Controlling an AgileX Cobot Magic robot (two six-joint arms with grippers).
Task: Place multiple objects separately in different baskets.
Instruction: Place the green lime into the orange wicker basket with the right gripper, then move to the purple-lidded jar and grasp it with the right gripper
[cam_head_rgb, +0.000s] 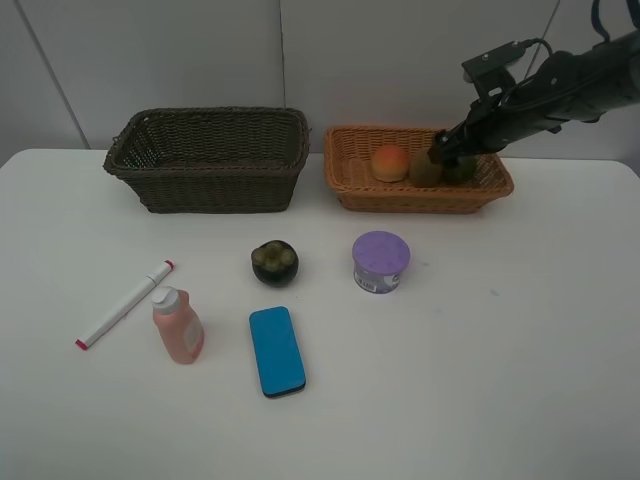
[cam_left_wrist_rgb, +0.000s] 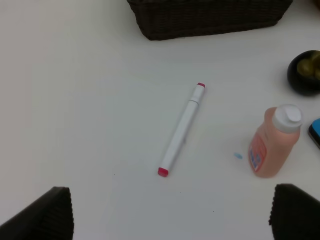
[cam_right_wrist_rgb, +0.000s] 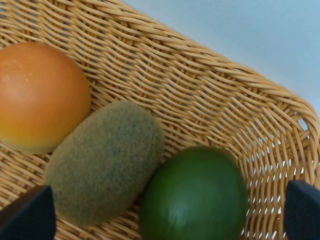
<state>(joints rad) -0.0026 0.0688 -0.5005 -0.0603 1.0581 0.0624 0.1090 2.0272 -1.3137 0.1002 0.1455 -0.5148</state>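
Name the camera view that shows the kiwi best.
The right wrist view: the kiwi lies close up and sharp in the basket, between the orange-red fruit and the green fruit. The exterior high view shows it small, partly hidden by the right gripper. The left wrist view does not show it.

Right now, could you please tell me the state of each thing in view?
Dark basket: nothing visible inside.
Light basket: holds three fruits.
Orange fruit: in light basket.
Kiwi: in light basket.
Green fruit: in light basket.
Mangosteen: on table.
Tub: upright, lid on.
Bottle: upright, capped.
Marker: lying, capped.
Block: lying flat.
Left gripper: open, empty.
Right gripper: open, over the fruits.
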